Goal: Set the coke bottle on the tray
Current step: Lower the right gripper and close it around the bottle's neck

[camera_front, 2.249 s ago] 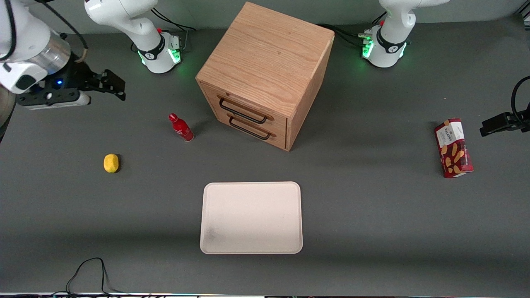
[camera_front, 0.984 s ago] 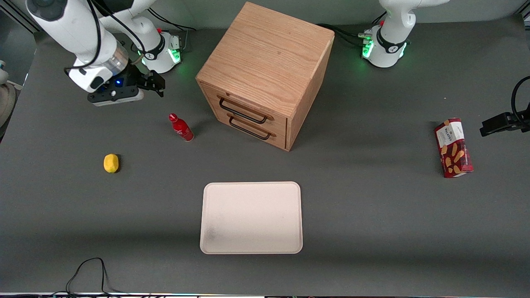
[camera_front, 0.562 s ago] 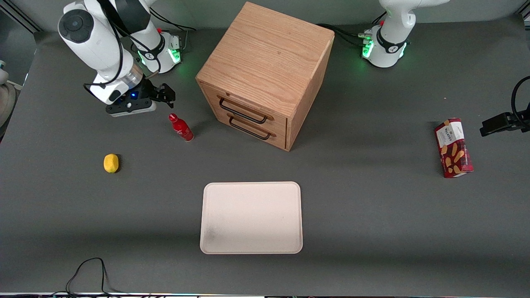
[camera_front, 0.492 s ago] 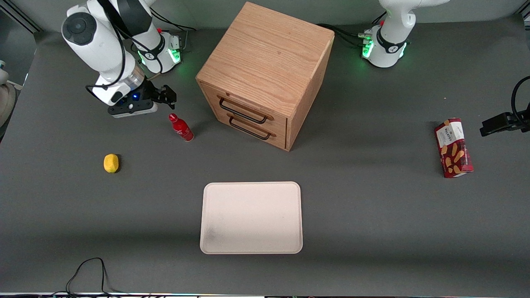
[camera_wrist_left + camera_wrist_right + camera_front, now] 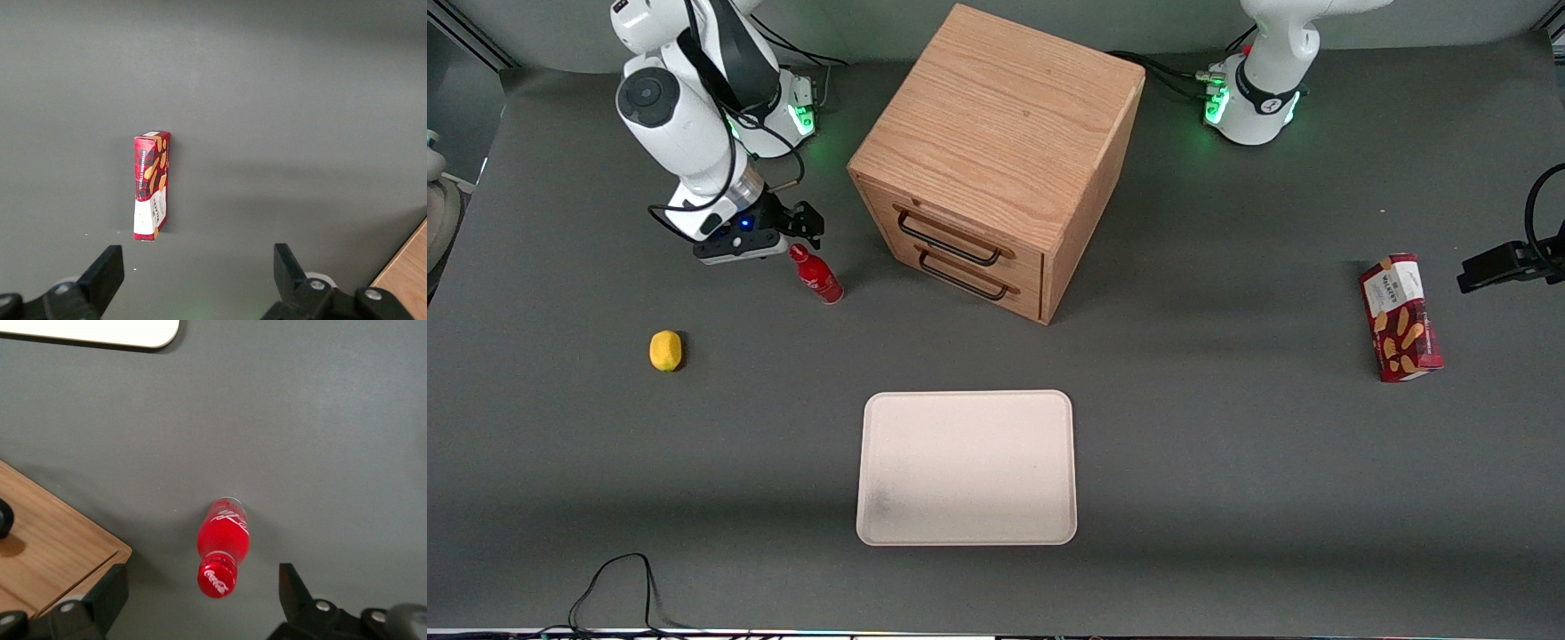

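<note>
A dark grey matte table (image 5: pixel 1227 462) carries the flat cream-white tray (image 5: pixel 967 467). The small glossy red coke bottle (image 5: pixel 815 274) stands upright beside the oak drawer cabinet (image 5: pixel 996 160) — the black two-finger gripper (image 5: pixel 200 600) hovers above it, fingers spread wide.

Dark grey matte worktop (image 5: pixel 1227 444) fills nearly the whole front view, lit evenly from above w/ soft shadows. Oak-look wooden cabinet (image 5: pixel 996 133) w/ two drawers & black wire handles (image 5: pixel 951 240) stands just beside the pincer (image 5: pixel 783 233), toward the parked arm's end. Black cable (image 5: pixel 618 582) loops on the worktop edge nearest the front camera, well apart from the pincer. Pale grey wall strip (image 5: pixel 854 22) along the top edge.
</note>
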Tool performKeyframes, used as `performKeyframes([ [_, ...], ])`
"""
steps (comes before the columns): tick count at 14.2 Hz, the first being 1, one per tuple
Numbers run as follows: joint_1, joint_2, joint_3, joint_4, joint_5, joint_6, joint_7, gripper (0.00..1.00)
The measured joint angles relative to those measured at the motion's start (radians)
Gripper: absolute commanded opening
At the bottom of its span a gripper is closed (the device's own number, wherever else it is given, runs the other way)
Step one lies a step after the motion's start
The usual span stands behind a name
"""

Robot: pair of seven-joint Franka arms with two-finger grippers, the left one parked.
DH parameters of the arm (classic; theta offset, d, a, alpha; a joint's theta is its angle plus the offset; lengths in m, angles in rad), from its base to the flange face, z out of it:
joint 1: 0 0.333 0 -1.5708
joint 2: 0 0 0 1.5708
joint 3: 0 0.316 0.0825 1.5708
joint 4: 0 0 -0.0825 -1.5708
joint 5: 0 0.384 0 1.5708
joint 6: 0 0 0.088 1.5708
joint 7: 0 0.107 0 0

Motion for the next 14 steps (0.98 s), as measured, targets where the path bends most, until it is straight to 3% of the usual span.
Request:
performKeyframes([
  [14,-0.012,0.091,-0.001,-0.046,0.0,0.087,0.001,1.0],
])
